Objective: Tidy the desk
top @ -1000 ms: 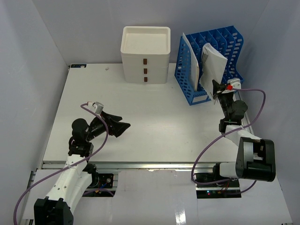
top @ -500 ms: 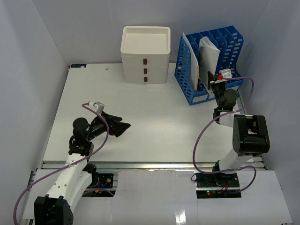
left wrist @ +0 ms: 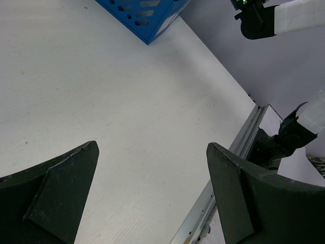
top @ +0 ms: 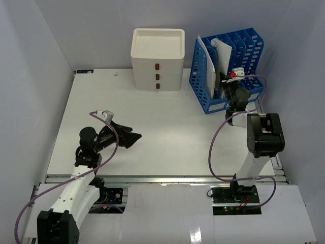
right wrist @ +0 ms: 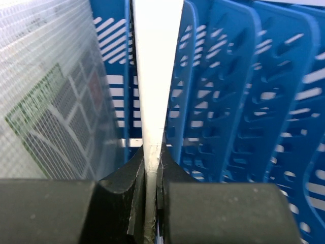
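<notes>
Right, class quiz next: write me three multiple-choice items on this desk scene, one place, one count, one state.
1. In the top view, the blue file rack stands where from the cream drawer box? A. right B. left C. on top
2. How many handles show on the box? A. two B. five C. three
3. The right hand is: A. wide open B. shut on a white booklet C. shut on nothing
Answers: 1 A, the rack sits right of the box. 2 C, three brown handles line its front. 3 B, the wrist view shows it pinching the booklet's edge.
</notes>
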`<action>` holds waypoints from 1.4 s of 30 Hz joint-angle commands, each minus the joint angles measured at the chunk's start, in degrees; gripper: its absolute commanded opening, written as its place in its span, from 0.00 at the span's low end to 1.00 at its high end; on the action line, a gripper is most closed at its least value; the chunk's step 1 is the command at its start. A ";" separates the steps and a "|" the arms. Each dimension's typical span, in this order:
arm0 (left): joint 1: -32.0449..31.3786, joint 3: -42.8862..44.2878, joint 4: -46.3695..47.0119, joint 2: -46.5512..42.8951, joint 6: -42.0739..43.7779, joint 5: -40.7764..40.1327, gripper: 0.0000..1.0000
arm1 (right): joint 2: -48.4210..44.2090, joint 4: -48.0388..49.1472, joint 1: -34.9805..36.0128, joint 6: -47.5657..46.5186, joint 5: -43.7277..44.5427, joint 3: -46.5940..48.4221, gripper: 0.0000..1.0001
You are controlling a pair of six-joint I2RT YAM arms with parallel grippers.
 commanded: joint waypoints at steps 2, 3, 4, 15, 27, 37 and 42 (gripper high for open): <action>-0.13 0.96 -0.68 -0.43 0.78 -0.02 0.98 | 2.23 21.04 2.42 -0.11 2.39 6.16 0.08; -0.13 0.96 -0.85 -0.56 0.82 -0.06 0.98 | 3.11 20.77 2.66 -0.30 2.70 7.54 0.08; -0.13 0.96 -1.03 -0.70 0.87 -0.11 0.98 | 4.19 20.45 2.89 -0.54 3.07 9.22 0.08; -0.13 1.23 -1.79 -1.01 1.57 -0.20 0.98 | 8.92 20.26 3.00 -1.30 3.57 11.51 0.25; -0.13 1.34 0.15 -0.21 0.55 1.76 0.98 | -0.63 22.22 0.36 -1.62 -4.75 -2.58 0.97; -0.13 9.39 -5.58 8.12 -0.49 4.52 0.98 | -25.98 -39.16 -0.26 -4.67 -11.65 -2.61 0.90; -0.13 11.92 -7.68 10.06 0.95 4.87 0.98 | -35.96 -60.08 -0.30 -12.69 -20.41 -2.98 0.90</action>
